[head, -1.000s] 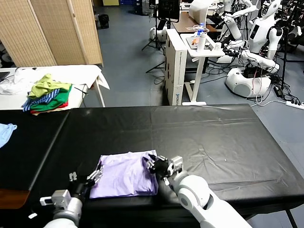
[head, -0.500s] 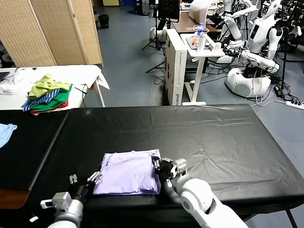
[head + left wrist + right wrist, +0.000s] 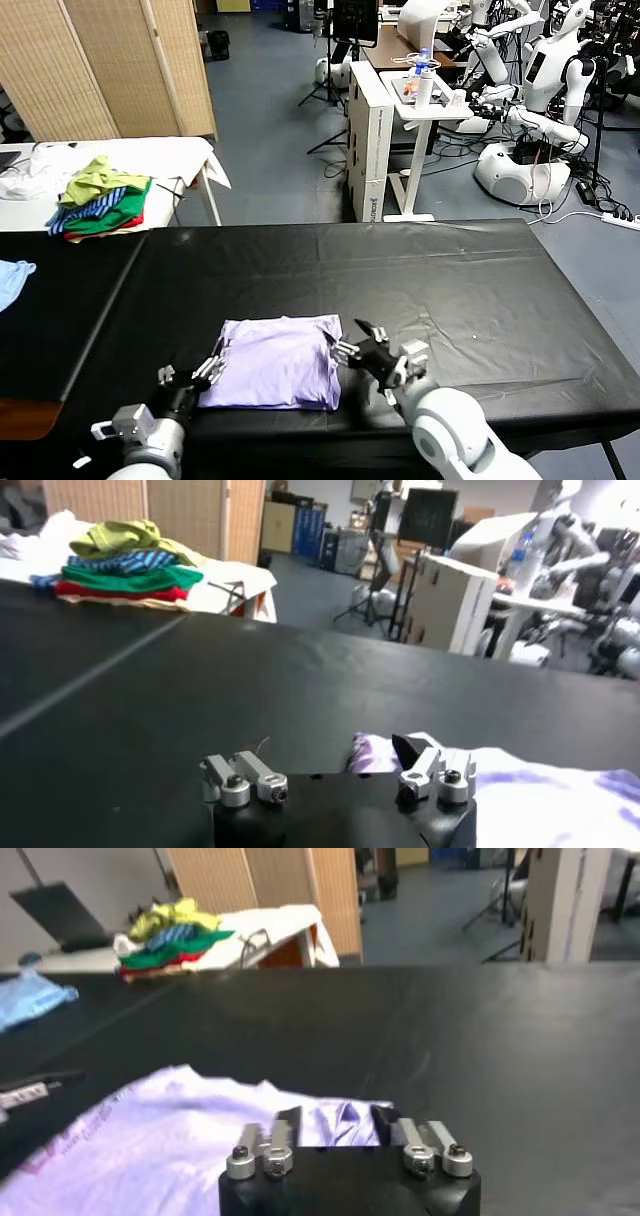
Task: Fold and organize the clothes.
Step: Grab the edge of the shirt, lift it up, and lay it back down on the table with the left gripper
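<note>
Lavender T-shirt lies folded into a soft, slightly rumpled rectangle near the front edge of the black table, between the two pincers. The right gripper sits just off its right edge with jaws spread, holding nothing; the left gripper waits at the left corner, also spread. Beyond both, the smooth, creased table cover stretches bare and wide.

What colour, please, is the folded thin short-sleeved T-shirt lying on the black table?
Lavender, a plain light purple; the folded thin short-sleeved T-shirt shows best in the head view.
</note>
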{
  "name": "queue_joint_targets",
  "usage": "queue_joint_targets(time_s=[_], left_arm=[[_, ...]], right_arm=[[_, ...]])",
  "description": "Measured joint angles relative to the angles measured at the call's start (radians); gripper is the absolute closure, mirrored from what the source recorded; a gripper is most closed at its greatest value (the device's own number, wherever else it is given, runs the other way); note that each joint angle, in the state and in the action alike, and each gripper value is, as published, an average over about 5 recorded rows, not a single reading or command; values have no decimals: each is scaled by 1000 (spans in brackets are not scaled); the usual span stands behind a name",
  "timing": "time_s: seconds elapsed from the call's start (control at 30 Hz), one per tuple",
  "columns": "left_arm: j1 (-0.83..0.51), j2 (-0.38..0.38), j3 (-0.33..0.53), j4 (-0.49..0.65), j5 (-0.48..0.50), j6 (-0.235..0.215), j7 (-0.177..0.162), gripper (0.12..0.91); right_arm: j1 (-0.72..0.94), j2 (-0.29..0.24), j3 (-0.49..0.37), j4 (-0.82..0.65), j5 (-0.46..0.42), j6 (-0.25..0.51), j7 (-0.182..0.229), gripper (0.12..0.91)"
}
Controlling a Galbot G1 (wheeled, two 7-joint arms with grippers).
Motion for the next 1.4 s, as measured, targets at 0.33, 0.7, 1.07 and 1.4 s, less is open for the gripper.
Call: queue_joint_targets(time_s=[0.33, 0.7, 1.07, 1.4], left_arm=[[-5, -19, -3, 38, -93, 1, 18, 123], [-25, -25, -25, 87, -236, 4, 27, 245], [-24, -36, -34, 118, -306, 4, 46, 324], [-25, -49, -36, 120, -357, 6, 51, 794]], right_arm=[[-57, -29, 69, 60, 9, 1, 3, 118], [-76, -32, 86, 67, 8, 1, 6, 118], [-77, -30, 84, 65, 6, 1, 6, 118], [-85, -20, 82, 62, -4, 4, 6, 118]])
